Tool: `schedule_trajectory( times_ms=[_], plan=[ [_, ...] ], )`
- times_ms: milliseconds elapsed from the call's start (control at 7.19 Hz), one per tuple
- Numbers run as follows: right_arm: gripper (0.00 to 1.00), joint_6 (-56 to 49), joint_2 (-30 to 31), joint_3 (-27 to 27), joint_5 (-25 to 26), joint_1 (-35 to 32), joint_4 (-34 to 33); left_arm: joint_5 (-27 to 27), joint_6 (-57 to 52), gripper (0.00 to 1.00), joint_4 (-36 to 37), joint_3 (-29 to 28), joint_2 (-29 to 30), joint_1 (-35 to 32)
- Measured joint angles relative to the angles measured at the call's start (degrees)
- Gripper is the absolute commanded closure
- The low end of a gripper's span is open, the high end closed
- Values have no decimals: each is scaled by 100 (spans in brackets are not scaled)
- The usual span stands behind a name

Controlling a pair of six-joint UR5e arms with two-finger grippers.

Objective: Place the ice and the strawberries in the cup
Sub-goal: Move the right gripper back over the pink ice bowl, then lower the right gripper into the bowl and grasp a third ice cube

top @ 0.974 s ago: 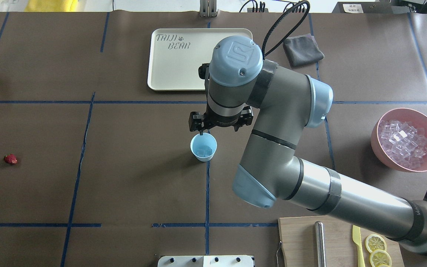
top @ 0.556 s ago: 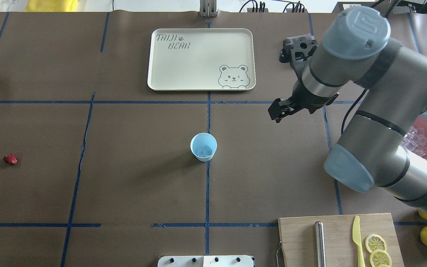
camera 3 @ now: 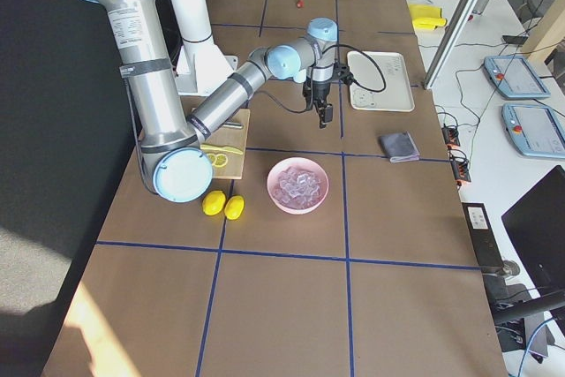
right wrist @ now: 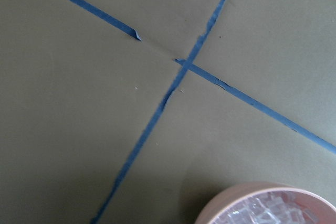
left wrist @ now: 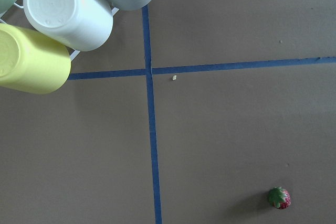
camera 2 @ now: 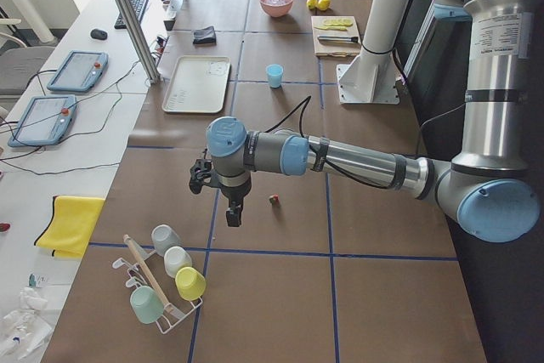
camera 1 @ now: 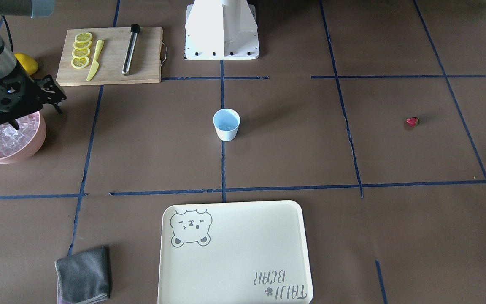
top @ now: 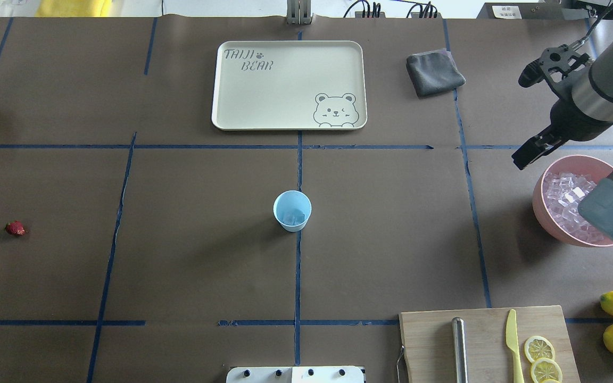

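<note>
Ice (top: 570,202) fills the pink bowl (top: 539,198) in a glassy heap, at the right-hand end of the table (top: 391,239) as the robot reckons it. A cube or two glints in the bottom of the cup (top: 292,210), which stands upright at the table's middle, well apart from the bowl. What matters now is where that heap lies from the right gripper (top: 530,151). The gripper hangs in the air above the bowl's far, inward edge, so the cubes lie below it, a little toward the robot and outward. The wrist camera on that side agrees (only a curve of pink rim and a few cubes show in its bottom corner, the rest being bare table and blue tape (right wrist: 157,111)). I judge the next move calls for a short slide over the heap and then a straight drop. The cubes have no long axis to line up with, so any angle should do. The jaws are wide apart. The strawberry (top: 15,228) lies alone at the opposite end, near the left gripper (camera 2: 233,210), whose jaws I cannot read from where I stand.
</note>
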State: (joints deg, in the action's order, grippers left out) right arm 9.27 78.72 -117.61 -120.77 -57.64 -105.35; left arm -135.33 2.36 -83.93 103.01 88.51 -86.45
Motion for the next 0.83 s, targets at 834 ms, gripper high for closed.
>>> schedule_trajectory(
  times_ms=[834],
  plan=[
    [4, -1052, 941, 1184, -756, -612, 1692, 7, 7, 0, 0, 38, -67, 16]
  ],
)
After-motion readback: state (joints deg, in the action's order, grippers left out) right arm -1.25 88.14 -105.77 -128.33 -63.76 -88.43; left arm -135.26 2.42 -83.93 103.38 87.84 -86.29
